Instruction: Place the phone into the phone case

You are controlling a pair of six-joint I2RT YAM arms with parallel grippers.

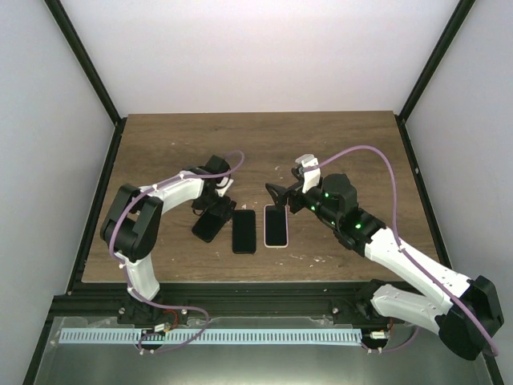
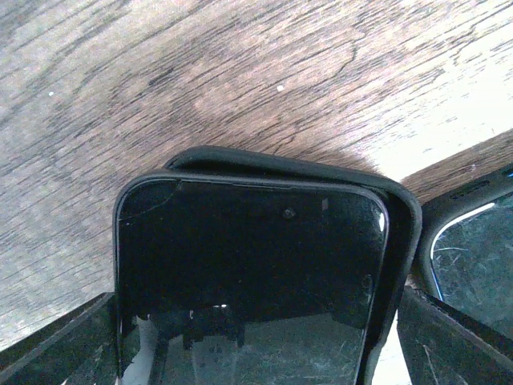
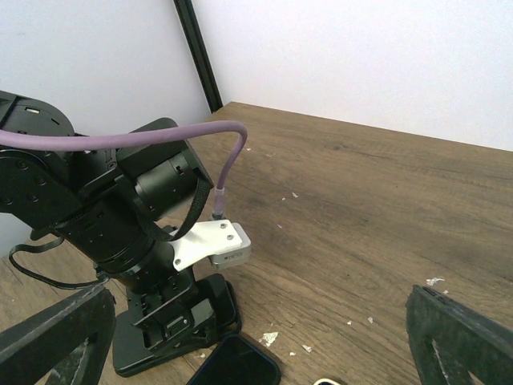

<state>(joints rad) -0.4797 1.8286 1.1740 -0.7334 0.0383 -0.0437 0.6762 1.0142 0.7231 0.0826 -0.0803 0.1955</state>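
Note:
A black phone (image 2: 248,265) with a cracked screen lies face up on a black phone case (image 2: 401,212), whose rim shows past its top and right edges. In the top view they form one dark, tilted slab (image 1: 210,226) left of centre. My left gripper (image 1: 215,205) stands right over it, open wide, with a finger (image 2: 56,345) close beside each long edge; I cannot tell whether they touch. My right gripper (image 1: 278,195) hovers open and empty just beyond a light-rimmed phone (image 1: 276,227).
A dark phone-shaped thing with a black rim (image 1: 244,231) lies between the slab and the light-rimmed one, close to both. In the right wrist view the left arm's wrist (image 3: 120,216) stands close ahead. White crumbs dot the wooden table (image 1: 337,152). Black frame posts line its sides.

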